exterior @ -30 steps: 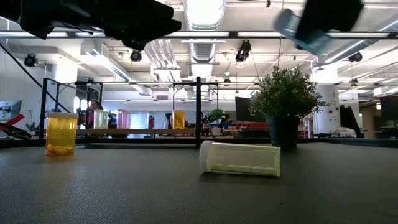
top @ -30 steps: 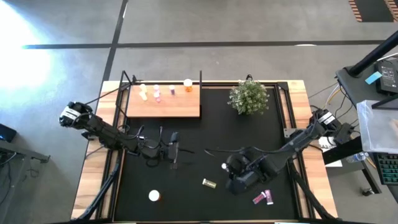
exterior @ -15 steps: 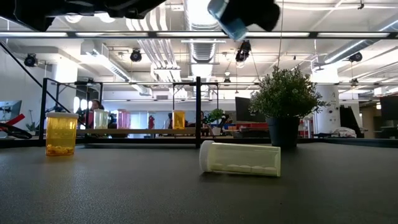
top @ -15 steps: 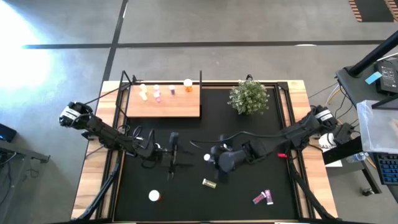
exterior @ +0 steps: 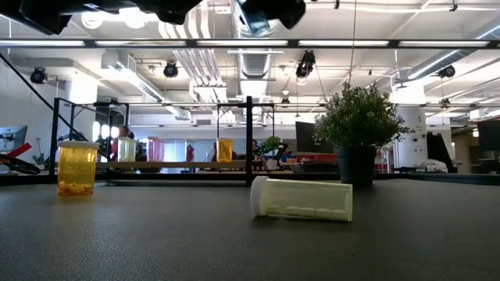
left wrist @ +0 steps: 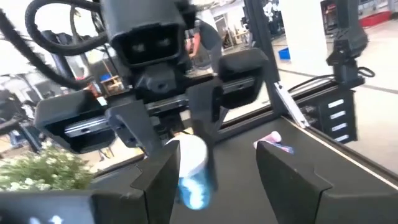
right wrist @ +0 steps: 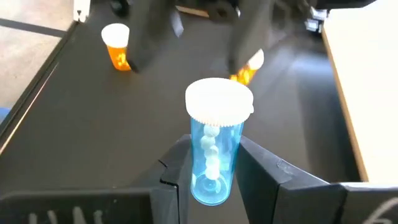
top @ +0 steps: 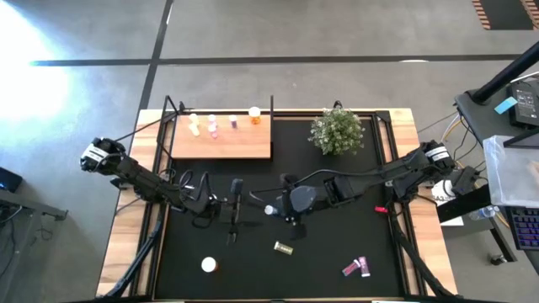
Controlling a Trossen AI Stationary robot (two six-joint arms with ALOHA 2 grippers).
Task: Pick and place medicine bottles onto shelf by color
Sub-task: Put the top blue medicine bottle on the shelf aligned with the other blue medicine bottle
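Handoff incoming, looks like: right gripper (right wrist: pixel 214 171) clamped tight on the blue bottle (right wrist: pixel 215 146), cap forward, facing the left gripper (top: pixel 233 210), whose jaws hang half-open, empty.

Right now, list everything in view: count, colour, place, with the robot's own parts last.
Blue bottle: one, white cap, held above the mat's middle.
Bottles on the shelf: six, two yellowish, three pink, orange, along its far edge.
Orange bottle: one, upright, near-left part of the mat.
Yellowish bottle: one, lying on its side, near middle.
Pink bottles: two, lying together, near right.
Plant: one, green, far right of the shelf.
Mat: one, black, over the wooden table.
Left gripper: open, facing the blue bottle.
Right gripper: shut on the blue bottle.
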